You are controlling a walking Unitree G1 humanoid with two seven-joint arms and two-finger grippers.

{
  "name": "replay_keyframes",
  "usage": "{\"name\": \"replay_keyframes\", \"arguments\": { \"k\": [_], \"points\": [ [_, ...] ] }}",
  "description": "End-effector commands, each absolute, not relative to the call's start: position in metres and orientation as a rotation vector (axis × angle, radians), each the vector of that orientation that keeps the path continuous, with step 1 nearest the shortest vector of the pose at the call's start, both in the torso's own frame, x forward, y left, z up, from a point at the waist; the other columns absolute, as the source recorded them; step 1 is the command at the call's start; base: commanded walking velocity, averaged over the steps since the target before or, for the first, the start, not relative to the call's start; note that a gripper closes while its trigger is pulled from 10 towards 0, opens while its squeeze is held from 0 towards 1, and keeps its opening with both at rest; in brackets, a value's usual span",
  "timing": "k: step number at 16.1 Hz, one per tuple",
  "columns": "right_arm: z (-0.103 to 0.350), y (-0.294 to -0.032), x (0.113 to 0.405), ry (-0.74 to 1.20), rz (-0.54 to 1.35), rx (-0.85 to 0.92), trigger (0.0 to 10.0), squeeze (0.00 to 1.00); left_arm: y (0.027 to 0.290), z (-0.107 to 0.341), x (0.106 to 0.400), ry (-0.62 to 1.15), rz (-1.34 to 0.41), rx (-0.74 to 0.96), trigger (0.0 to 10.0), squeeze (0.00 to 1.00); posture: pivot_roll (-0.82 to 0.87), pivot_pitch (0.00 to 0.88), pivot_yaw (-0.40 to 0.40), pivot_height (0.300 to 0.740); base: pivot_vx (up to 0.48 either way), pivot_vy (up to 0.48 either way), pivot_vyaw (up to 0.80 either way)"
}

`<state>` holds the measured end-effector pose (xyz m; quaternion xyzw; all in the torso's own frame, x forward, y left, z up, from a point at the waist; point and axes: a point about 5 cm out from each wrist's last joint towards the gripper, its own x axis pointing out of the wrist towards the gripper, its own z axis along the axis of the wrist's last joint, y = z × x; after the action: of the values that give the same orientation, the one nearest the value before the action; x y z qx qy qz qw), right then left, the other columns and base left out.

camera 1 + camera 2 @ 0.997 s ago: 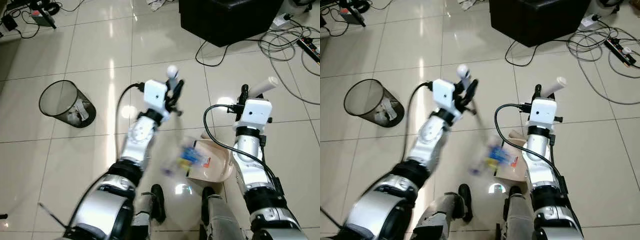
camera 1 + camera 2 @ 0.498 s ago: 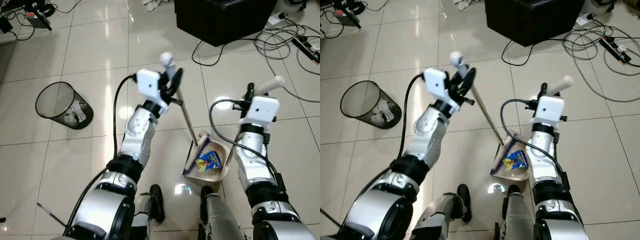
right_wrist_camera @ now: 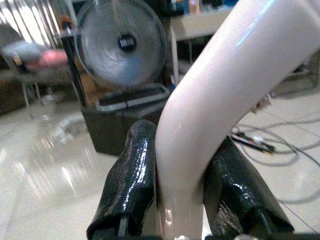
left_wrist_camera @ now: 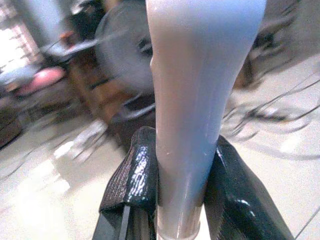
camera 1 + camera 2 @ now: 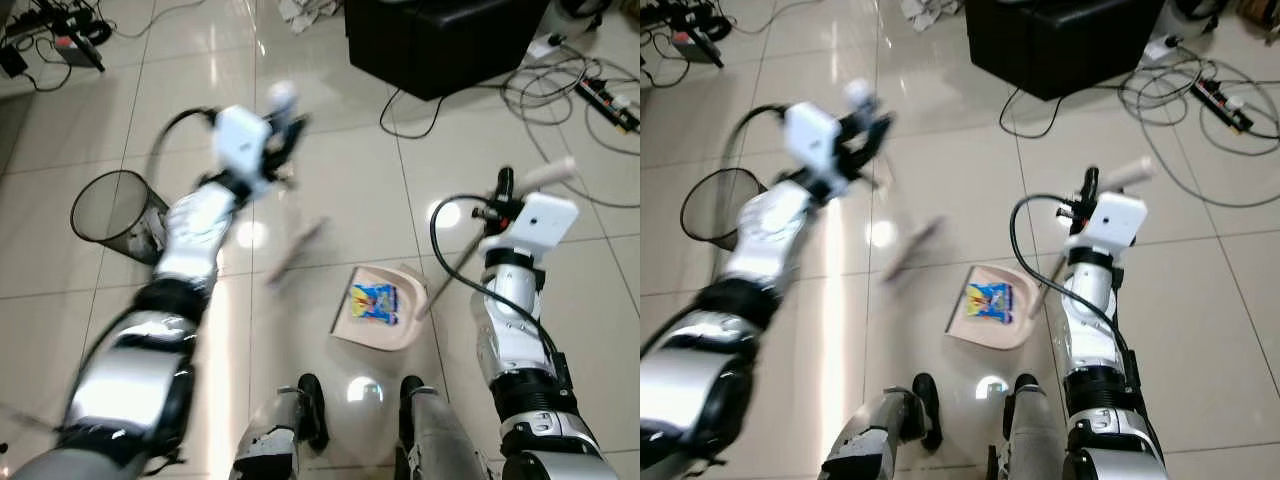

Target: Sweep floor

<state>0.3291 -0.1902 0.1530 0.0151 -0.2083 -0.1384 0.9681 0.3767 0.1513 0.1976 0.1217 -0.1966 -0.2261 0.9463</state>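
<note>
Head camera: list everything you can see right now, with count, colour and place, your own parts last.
dustpan: one, beige, on the floor in front of the feet
wrapper: one, blue and yellow, lying in the dustpan
broom: one, pale handle, blurred, raised off the floor left of the dustpan
waste bin: one, black mesh, upright on the floor at far left
black box: one, on the floor at top centre
cables: several, black and grey, with a power strip, top right
floor tiles: glossy cream, throughout
left hand: one, black fingers shut on the broom handle
right hand: one, black fingers shut on the dustpan's long handle
feet: two, black, bottom centre
</note>
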Motion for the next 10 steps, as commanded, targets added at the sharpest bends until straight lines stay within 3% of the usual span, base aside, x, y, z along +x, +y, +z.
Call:
{"name": "replay_keyframes", "arguments": {
  "k": [1, 5, 6, 10],
  "points": [
    [0.168, -0.189, 0.327, -0.455, -0.261, 0.079, 10.0, 0.0, 0.181, 0.174, 0.371, -0.281, -0.358, 0.253, 10.0, 0.0, 0.02, 0.152, 0.126, 0.74, 0.0, 0.0, 0.0],
    [0.209, -0.182, 0.33, -0.505, -0.198, 0.129, 10.0, 0.0, 0.221, 0.145, 0.351, -0.174, -0.184, 0.201, 10.0, 0.0, 0.01, 0.112, 0.107, 0.74, 0.0, 0.0, 0.0],
    [0.233, -0.178, 0.33, -0.539, -0.161, 0.158, 10.0, 0.0, 0.234, 0.139, 0.338, -0.168, -0.12, 0.204, 10.0, 0.0, 0.01, 0.106, 0.094, 0.74, 0.0, 0.0, 0.8],
    [0.269, -0.175, 0.325, -0.616, -0.116, 0.214, 10.0, 0.0, 0.245, 0.127, 0.311, -0.154, -0.064, 0.209, 10.0, 0.0, 0.02, 0.086, 0.082, 0.74, 0.0, 0.0, 0.8]
  ]
}}
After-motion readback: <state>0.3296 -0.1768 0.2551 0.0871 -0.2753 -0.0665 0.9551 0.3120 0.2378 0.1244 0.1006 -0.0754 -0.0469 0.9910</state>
